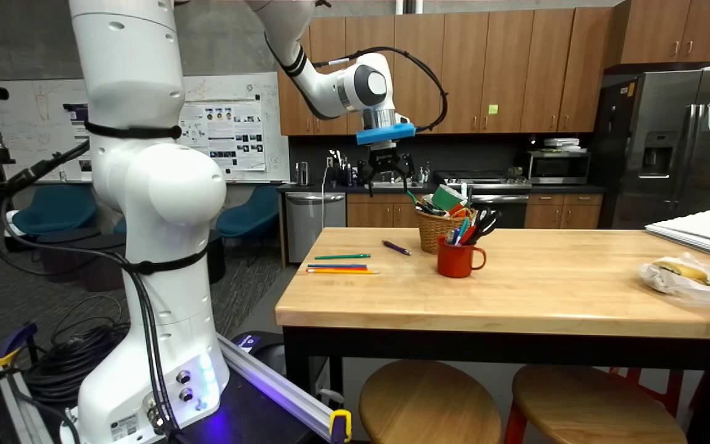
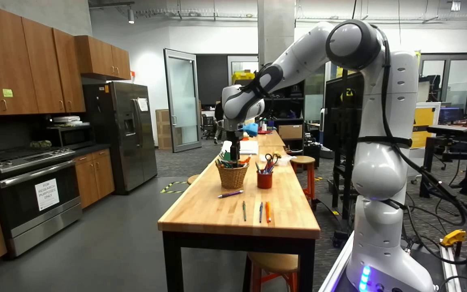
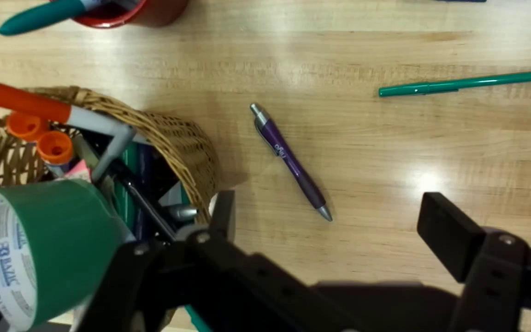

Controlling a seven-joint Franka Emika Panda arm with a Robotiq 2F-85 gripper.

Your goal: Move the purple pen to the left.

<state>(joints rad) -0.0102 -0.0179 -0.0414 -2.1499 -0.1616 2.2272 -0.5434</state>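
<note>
The purple pen (image 3: 293, 162) lies flat on the wooden table in the wrist view, slanting, with its silver tip toward the jaws. It also lies there in both exterior views (image 1: 396, 248) (image 2: 230, 194), just beside the wicker basket. My gripper (image 3: 330, 216) is open with nothing between its fingers. In an exterior view the gripper (image 1: 388, 185) points down and hangs well above the table, near the pen and basket. In an exterior view the gripper (image 2: 235, 156) overlaps the basket. The pen is apart from both fingers.
The wicker basket (image 3: 191, 147) holds pens and a green tape roll (image 3: 67, 240), close to the left finger. A red mug (image 1: 453, 262) with pens and scissors stands nearby. A green pen (image 1: 342, 256), a blue pen (image 2: 261, 212) and an orange pen (image 2: 268, 211) lie on the table (image 1: 546, 296).
</note>
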